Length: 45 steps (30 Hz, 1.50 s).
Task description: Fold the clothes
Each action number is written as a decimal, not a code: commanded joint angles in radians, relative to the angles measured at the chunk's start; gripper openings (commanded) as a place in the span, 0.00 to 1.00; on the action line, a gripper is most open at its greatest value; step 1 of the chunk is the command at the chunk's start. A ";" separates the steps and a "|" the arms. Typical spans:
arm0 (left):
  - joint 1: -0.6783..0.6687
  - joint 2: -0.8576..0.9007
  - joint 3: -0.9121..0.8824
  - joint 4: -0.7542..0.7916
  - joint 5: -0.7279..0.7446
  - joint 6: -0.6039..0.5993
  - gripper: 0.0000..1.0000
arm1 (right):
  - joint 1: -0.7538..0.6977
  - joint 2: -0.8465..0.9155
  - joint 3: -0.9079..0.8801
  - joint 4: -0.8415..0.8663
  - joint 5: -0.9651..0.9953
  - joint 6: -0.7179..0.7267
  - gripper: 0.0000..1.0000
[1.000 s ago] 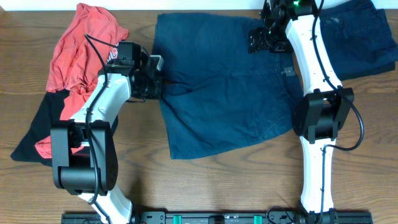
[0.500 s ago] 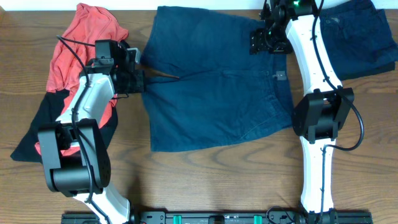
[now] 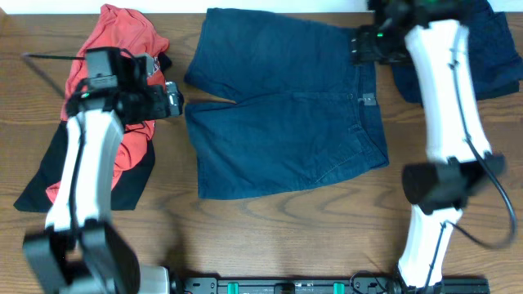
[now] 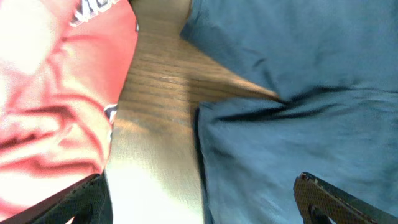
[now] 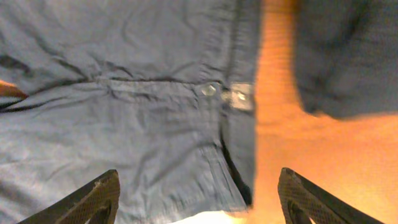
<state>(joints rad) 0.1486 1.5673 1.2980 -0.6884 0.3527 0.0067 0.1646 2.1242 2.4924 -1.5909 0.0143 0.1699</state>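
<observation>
Left wrist | red T-shirt (image 4: 50, 93) lettering unreadable | navy shorts (image 4: 298, 93) flat | left fingers (image 4: 339, 200) spread | right fingers (image 5: 93, 199) spread

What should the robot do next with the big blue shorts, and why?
Probably lower the left gripper onto the nearest leg hem of the shorts and pinch it. Both it and the right gripper stand open and empty, and the shorts lie flat, unfolded.
</observation>
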 commanded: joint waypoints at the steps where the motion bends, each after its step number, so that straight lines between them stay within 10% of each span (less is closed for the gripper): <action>1: -0.006 -0.099 0.022 -0.080 -0.002 -0.126 0.98 | -0.007 -0.100 0.018 -0.075 0.097 0.068 0.80; 14: -0.127 -0.238 -0.154 -0.393 -0.011 -0.203 0.98 | 0.017 -0.365 -0.394 -0.105 0.098 0.164 0.79; 29: -0.170 -0.223 -0.629 0.066 -0.096 -0.266 0.95 | 0.018 -0.430 -1.007 0.236 0.104 0.173 0.82; 45: -0.265 -0.199 -0.708 0.296 -0.116 -0.183 0.83 | 0.017 -0.430 -1.101 0.317 0.101 0.174 0.82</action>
<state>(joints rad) -0.0872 1.3476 0.5949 -0.3996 0.2543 -0.2028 0.1745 1.7210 1.3975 -1.2774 0.1093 0.3298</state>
